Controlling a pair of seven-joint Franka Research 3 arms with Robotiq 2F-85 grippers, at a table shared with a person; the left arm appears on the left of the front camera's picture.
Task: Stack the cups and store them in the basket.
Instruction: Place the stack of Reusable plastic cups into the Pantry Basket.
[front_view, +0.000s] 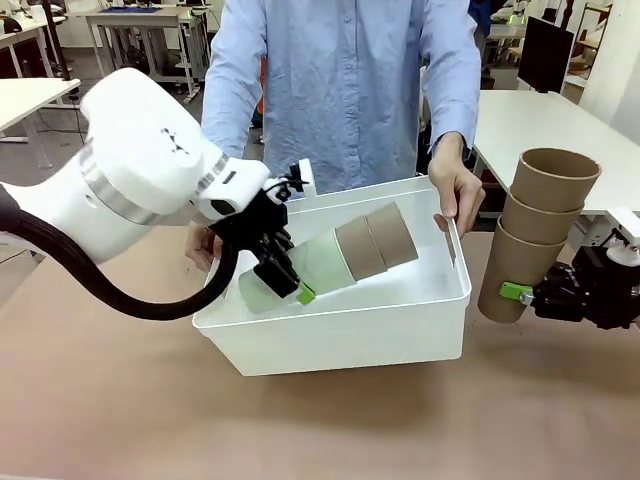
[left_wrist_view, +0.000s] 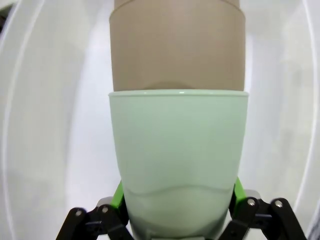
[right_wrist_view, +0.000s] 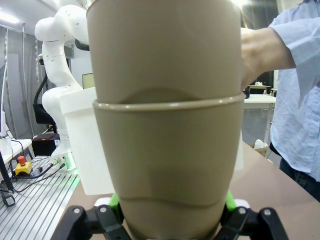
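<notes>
My left gripper (front_view: 285, 278) is shut on the pale mint green cup (front_view: 300, 272), which lies tilted inside the white basket (front_view: 400, 335) with two tan cups (front_view: 378, 240) nested in it. From the left wrist the mint cup (left_wrist_view: 179, 160) sits between green pads with a tan cup (left_wrist_view: 177, 47) beyond. My right gripper (front_view: 525, 293) is shut on the bottom of an upright stack of three tan cups (front_view: 538, 232) just right of the basket. The right wrist view has that stack (right_wrist_view: 165, 130) close up. A person's hands (front_view: 458, 190) hold the basket's tilted rim.
The brown table (front_view: 320, 420) stretches in front of the basket. White tables (front_view: 545, 125) stand behind the person. In the right wrist view the basket's side (right_wrist_view: 85, 145) and the left arm (right_wrist_view: 60, 60) lie beyond the stack.
</notes>
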